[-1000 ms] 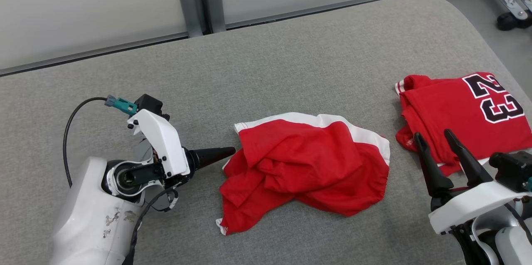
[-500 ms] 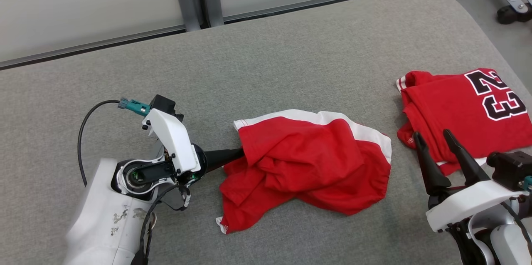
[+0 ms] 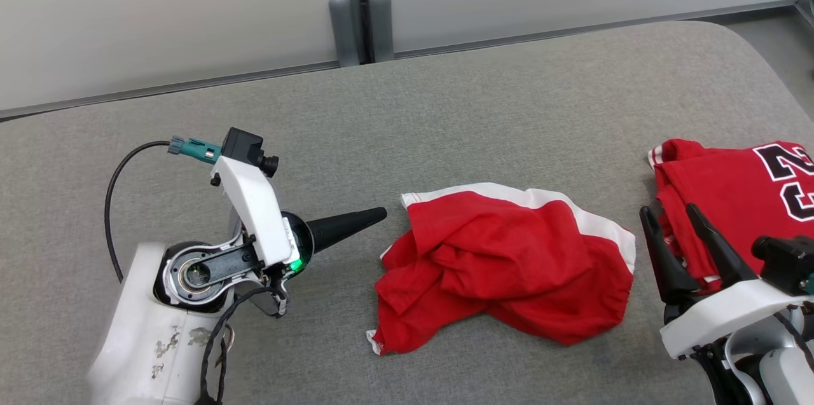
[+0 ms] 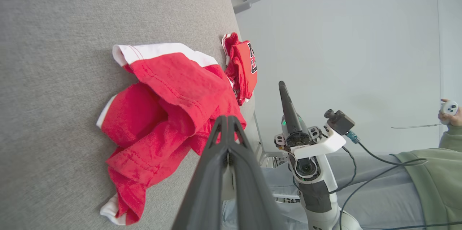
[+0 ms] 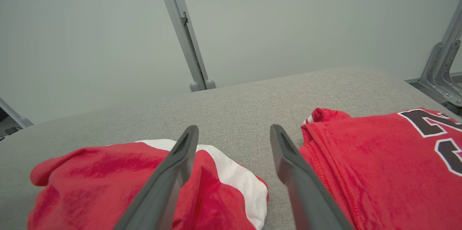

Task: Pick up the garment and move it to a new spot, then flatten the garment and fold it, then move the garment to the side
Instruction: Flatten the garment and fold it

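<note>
as garment (image 3: 509,265) lies just beyond its tip, left gripper (image 3: 380,213) closed, empty, right gripper (image 3: 668,210) spread wide

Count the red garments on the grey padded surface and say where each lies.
2: a crumpled red-and-white garment at the centre, and a folded numbered jersey at the right edge, partly out of frame.

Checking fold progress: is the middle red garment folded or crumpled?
Crumpled: the red garment lies bunched in uneven overlapping layers on the grey surface.
</note>
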Motion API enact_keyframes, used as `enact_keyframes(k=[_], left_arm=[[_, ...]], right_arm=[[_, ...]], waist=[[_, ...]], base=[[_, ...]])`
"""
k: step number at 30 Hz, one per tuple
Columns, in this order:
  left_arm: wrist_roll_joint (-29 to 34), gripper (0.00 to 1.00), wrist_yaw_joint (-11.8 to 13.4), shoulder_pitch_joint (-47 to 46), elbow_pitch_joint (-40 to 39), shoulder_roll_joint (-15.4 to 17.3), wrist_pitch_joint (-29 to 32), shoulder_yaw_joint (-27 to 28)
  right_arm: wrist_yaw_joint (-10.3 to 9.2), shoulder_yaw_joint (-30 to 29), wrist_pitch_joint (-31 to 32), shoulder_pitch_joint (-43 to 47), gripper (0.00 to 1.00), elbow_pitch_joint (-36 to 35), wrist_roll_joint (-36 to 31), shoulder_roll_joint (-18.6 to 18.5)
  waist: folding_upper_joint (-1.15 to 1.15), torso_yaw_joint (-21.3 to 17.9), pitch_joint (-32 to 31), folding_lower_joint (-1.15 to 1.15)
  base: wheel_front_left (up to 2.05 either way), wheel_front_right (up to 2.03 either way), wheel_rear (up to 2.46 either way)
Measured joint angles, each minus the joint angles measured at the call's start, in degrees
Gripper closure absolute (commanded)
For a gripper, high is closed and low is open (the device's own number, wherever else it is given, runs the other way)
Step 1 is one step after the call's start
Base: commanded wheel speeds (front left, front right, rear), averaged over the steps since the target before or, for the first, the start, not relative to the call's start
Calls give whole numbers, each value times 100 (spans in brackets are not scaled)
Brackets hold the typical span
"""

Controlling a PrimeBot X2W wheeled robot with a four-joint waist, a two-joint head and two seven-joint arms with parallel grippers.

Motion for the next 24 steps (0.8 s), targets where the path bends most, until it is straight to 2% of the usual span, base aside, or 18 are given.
enact_keyframes(k=[3,4,5,8,10,12,15,18,21,24], left_arm=[[21,100,-4,155,-253,46,-112,21],[21,53,-4,214,-296,45,-135,24],[34,0,-4,279,-336,44,-140,2],[408,0,-5,365,-487,77,-421,-147],[749,0,-8,366,-571,66,-832,-271],[1117,0,-21,365,-628,31,-1373,-407],[2001,0,-24,364,-648,-8,-2353,-786],[2619,0,-25,360,-444,-49,-2999,-1232],[3038,0,-27,304,-96,-83,-3364,-1607],[3015,0,-34,237,210,-99,-3435,-1878]], right_arm=[[0,-36,44,55,0,-25,-12,-44],[0,-35,65,58,0,-37,-21,-45],[0,-32,86,58,0,-51,-26,-43],[0,-18,115,51,0,-84,-33,-36],[0,-23,115,47,0,-113,-33,-24],[0,-44,115,46,0,-124,-40,-19],[0,-113,115,56,0,-132,-55,-30],[0,-210,116,83,0,-151,-58,-59],[0,-258,136,96,0,-188,-73,-87],[0,-288,177,97,0,-233,-80,-111]], waist=[[0,147,-54,0],[0,192,-69,0],[0,230,-82,0],[0,277,-89,0],[0,251,-65,0],[0,203,-22,0],[0,123,70,0],[0,52,158,0],[0,8,226,0],[0,-21,267,0]], base=[[0,0,0],[0,0,0],[0,0,0],[0,0,0],[0,0,0],[0,0,0],[0,0,0],[0,0,0],[0,0,0],[0,0,0]])
